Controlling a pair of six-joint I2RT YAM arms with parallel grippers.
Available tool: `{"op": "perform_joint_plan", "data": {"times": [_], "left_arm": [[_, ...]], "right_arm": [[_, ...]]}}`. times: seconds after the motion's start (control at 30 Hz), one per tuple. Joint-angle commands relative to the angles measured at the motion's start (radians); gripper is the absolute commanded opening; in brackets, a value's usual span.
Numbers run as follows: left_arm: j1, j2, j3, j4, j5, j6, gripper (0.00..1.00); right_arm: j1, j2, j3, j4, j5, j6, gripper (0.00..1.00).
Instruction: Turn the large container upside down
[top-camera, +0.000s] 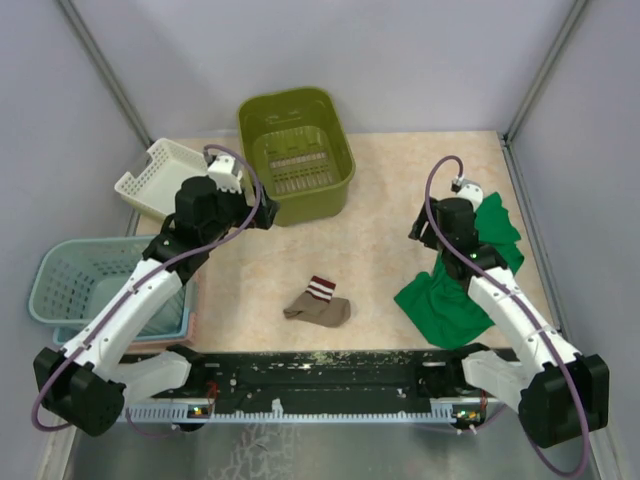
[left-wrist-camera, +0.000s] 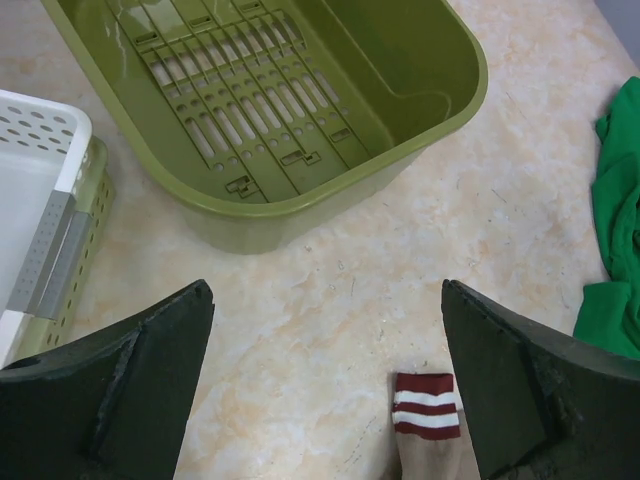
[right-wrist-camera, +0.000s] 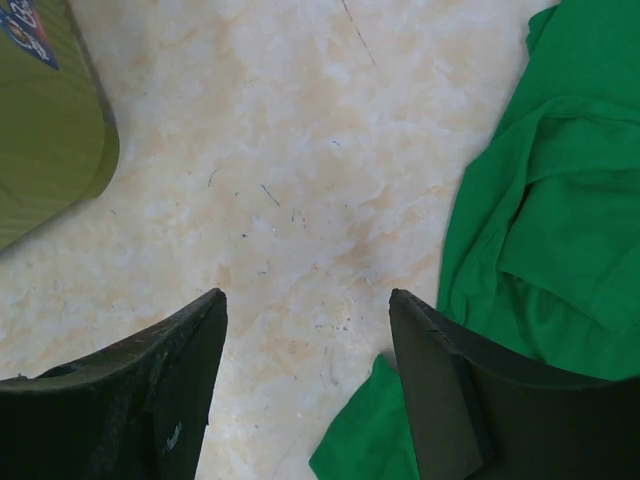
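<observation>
The large container (top-camera: 296, 155) is an olive-green plastic tub with a slotted floor, standing upright with its mouth up at the back middle of the table. In the left wrist view the container (left-wrist-camera: 300, 90) fills the top, and its near wall is a short way beyond my fingertips. My left gripper (top-camera: 262, 214) (left-wrist-camera: 325, 290) is wide open and empty, hovering beside the tub's front left corner. My right gripper (top-camera: 424, 236) (right-wrist-camera: 308, 295) is open over bare table to the right of the tub, and holds nothing. The container's corner (right-wrist-camera: 45, 120) shows at that view's upper left.
A brown sock (top-camera: 318, 303) (left-wrist-camera: 425, 405) with red and white stripes lies in front of the tub. A green cloth (top-camera: 450, 305) (right-wrist-camera: 560, 200) is spread under the right arm. A white basket (top-camera: 160, 175) (left-wrist-camera: 30, 200) and a blue basket (top-camera: 80, 285) stand at the left.
</observation>
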Motion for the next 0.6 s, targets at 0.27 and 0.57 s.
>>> {"op": "perform_joint_plan", "data": {"times": [0.27,0.57], "left_arm": [[-0.001,0.011,-0.047,0.027,0.146,0.045,1.00],[-0.018,-0.022,-0.101,0.033,0.217,0.019,1.00]], "right_arm": [[0.006,-0.017,-0.029,0.077,0.025,0.104,0.66],[0.007,0.054,0.009,0.139,-0.092,0.102,0.69]]}}
